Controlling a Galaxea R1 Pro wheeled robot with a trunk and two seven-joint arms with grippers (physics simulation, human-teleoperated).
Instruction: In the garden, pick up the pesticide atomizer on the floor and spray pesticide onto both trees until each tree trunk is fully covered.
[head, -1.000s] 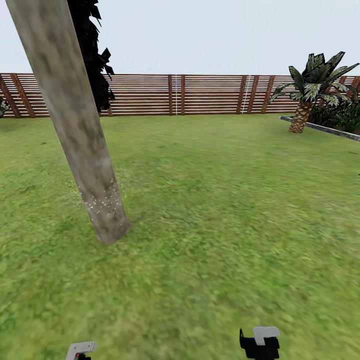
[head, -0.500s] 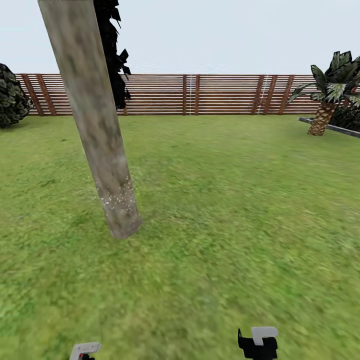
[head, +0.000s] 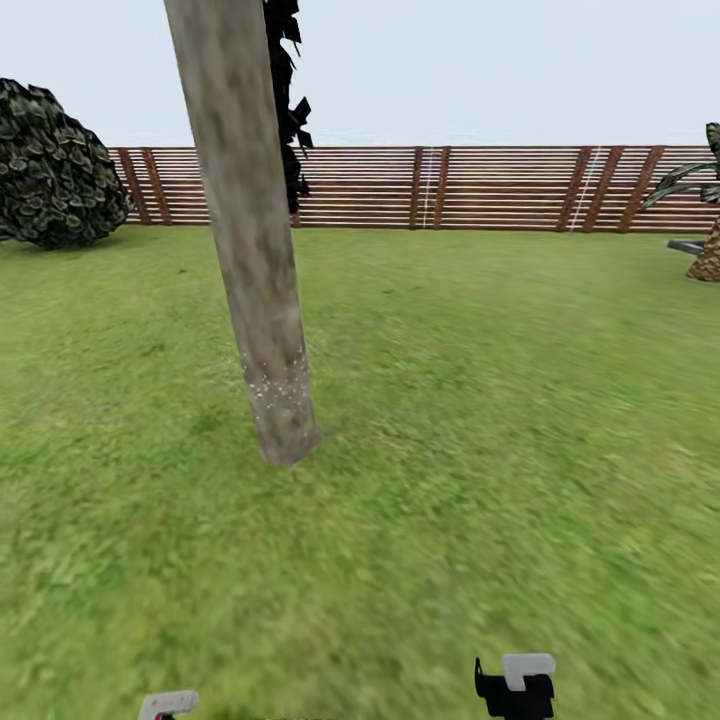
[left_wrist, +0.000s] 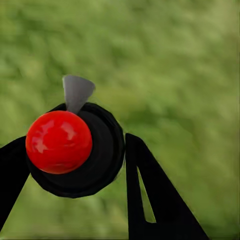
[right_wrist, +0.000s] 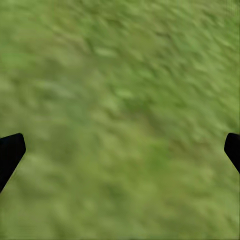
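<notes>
A thick grey-brown tree trunk rises from the grass left of centre in the head view, a few steps ahead of me. Fine white specks of pesticide dot its lower part, just above the base. In the left wrist view my left gripper is shut on the pesticide atomizer, a black body with a red ball top and a grey nozzle, held over the lawn. My right gripper is open above bare grass, with nothing between its fingers. The tree's crown is out of view.
A round dark bush stands at the far left, and a dark column-shaped tree rises behind the trunk. The brown slat fence closes the back. A scaly palm and a grey curb are at the right edge. Open lawn spreads to the right.
The camera has turned left, so the whole picture has slid right. The trunk is now nearer the centre and the round bush has come into view. Both grippers are as before.
</notes>
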